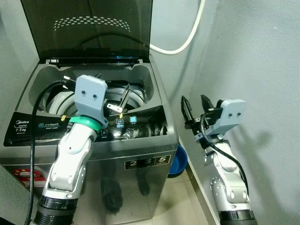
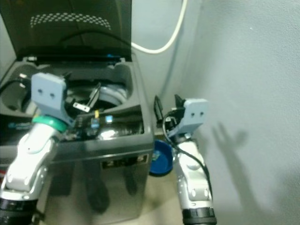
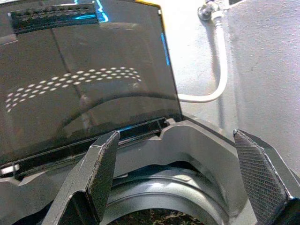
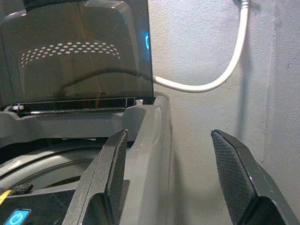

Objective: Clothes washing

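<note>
A grey top-loading washing machine [image 1: 140, 183] stands in front of me with its dark tinted lid [image 1: 89, 28] raised upright. My left gripper [image 1: 115, 93] hangs open just above the front of the drum opening [image 3: 187, 187], over the control panel [image 1: 42, 125], with nothing between its fingers. Something dark and speckled [image 3: 159, 218] lies low in the drum; I cannot tell what it is. My right gripper [image 1: 194, 101] is open and holds nothing, raised beside the machine's right wall, in the gap toward the room wall.
A white hose [image 1: 187, 37] loops along the back wall behind the lid. A blue basin [image 1: 179, 159] sits on the floor at the machine's right. The grey wall [image 1: 253, 56] stands close on the right, so that gap is narrow.
</note>
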### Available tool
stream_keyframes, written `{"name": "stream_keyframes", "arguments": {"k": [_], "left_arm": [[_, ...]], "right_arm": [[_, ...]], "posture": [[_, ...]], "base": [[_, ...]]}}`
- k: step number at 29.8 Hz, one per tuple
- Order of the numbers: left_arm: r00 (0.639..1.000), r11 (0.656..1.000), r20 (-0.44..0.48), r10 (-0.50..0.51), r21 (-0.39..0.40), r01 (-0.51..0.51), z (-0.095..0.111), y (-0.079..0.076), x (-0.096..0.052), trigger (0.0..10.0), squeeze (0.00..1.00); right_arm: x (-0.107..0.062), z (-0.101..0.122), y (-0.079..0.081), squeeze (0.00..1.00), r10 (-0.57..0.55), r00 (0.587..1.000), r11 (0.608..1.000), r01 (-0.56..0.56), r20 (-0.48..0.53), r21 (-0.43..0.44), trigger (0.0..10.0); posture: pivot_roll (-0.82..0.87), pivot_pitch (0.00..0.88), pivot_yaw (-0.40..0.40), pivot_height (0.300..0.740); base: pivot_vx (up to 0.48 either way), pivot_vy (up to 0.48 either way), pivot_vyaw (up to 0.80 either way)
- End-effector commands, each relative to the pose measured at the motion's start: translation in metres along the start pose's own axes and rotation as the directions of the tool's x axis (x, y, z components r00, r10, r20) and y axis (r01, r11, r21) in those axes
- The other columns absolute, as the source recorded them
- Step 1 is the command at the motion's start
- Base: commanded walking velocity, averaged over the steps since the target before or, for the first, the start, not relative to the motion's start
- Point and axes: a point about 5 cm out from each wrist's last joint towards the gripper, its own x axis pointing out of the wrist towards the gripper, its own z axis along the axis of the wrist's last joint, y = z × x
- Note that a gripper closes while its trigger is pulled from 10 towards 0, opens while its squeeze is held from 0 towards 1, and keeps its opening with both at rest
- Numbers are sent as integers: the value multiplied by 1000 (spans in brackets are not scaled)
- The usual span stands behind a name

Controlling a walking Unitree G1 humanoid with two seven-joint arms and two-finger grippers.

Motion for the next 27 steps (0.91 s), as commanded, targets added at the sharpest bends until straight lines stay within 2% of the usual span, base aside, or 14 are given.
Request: {"name": "stream_keyframes", "arguments": {"k": [1,7,12,15,17,18,20,21,22,23,27], "left_arm": [[1000,1000,-19,9,0,-9,-4,2,-2,10000,0],[999,999,-32,27,24,-26,-2,8,-10,10000,0],[999,999,-39,34,24,-33,-4,5,-14,10000,0],[999,999,-43,33,20,-32,-5,4,-15,10000,0],[999,999,-46,28,19,-28,-6,4,-15,10000,0],[999,999,-38,26,21,-25,-3,4,-12,10000,0],[999,999,-38,26,21,-25,-3,4,-12,10000,0],[999,999,-26,28,28,-28,1,6,-10,10000,0],[999,999,-26,28,28,-28,1,6,-10,10000,0],[999,999,-21,34,32,-34,3,8,-10,10000,0],[999,998,-26,45,34,-44,2,9,-13,10000,0]], "right_arm": [[-2,-4,0,0,6,1000,1000,-6,-18,-7,10000],[6,-2,1,0,34,999,999,-34,-12,-13,10000],[5,-5,-5,0,18,1000,1000,-18,-23,-8,10000],[4,-7,-2,0,16,1000,1000,-16,-24,2,10000],[4,-8,2,0,14,1000,1000,-14,-21,13,10000],[5,-7,10,0,22,1000,999,-22,-15,36,10000],[5,-7,10,0,22,1000,999,-22,-15,36,10000],[6,-8,19,0,44,999,998,-44,-13,55,10000],[6,-8,19,0,44,999,998,-44,-13,55,10000],[6,-10,27,0,65,998,996,-63,-15,69,10000],[7,-11,33,0,84,996,993,-83,-15,86,10000]], "posture": [[36,47,12,740],[59,66,9,740],[74,30,10,740],[62,27,17,740],[67,31,14,740],[84,41,9,740],[84,41,9,740],[101,42,9,740],[101,42,9,740],[103,39,8,740],[88,23,2,740]], "base": [[0,0,0],[0,0,0],[0,0,0],[0,0,0],[0,0,0],[0,0,0],[0,0,0],[0,0,0],[0,0,0],[0,0,0],[0,0,0]]}}
